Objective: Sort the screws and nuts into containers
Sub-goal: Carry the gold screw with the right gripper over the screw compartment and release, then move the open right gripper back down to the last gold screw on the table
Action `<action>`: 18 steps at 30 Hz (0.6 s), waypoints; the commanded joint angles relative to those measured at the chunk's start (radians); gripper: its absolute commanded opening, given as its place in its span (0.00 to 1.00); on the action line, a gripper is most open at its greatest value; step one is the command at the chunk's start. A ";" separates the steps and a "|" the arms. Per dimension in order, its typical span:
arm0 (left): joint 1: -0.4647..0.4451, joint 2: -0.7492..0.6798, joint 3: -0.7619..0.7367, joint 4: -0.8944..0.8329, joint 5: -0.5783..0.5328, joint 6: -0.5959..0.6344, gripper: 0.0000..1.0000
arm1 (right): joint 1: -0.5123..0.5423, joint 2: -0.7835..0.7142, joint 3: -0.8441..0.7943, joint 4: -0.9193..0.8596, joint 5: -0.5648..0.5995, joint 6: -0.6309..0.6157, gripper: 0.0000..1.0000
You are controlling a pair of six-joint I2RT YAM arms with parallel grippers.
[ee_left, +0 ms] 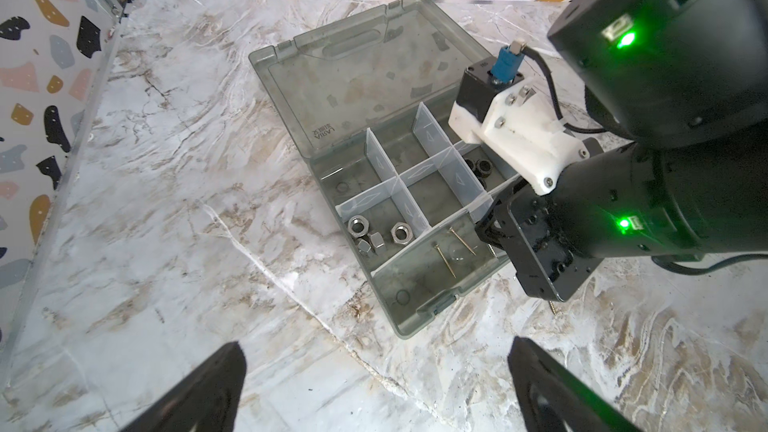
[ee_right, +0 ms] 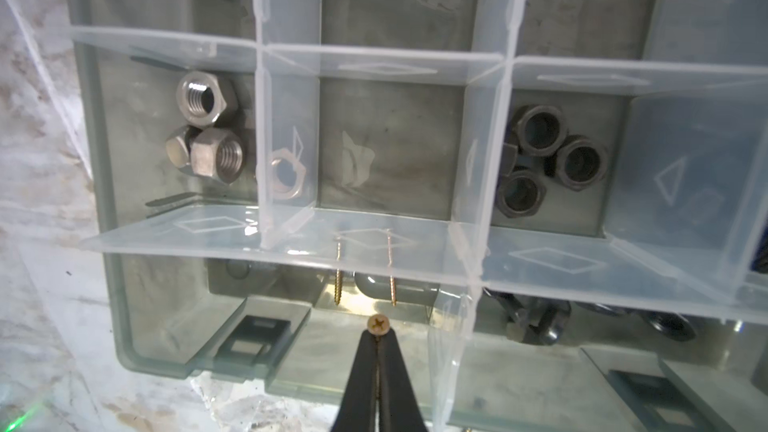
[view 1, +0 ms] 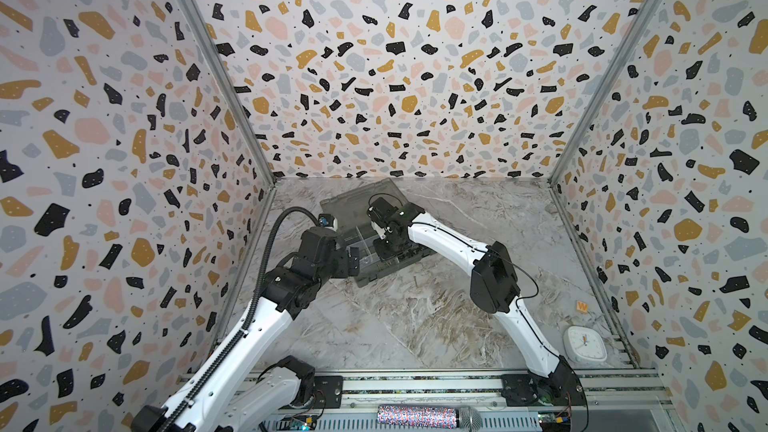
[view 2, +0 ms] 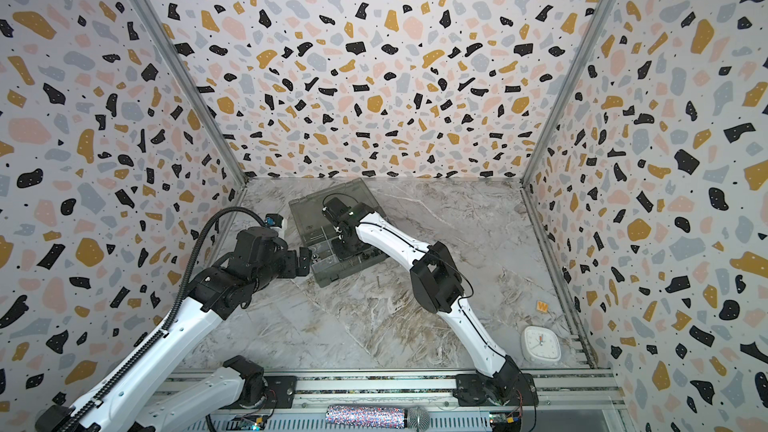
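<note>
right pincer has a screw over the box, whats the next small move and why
Probably open the right pincer and let the screw drop. It is shut on that brass screw, which seems to hang over the long front compartment, where two like screws already lie. The nuts sit in separate compartments.

The organizer box (view 2: 328, 276) lies open, right arm (view 2: 386, 238) over it, left gripper (view 2: 306, 263) just beside.
</note>
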 commanded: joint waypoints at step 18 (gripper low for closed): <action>0.011 0.127 0.057 0.080 0.124 0.058 1.00 | -0.035 -0.354 -0.320 0.015 0.145 -0.050 0.30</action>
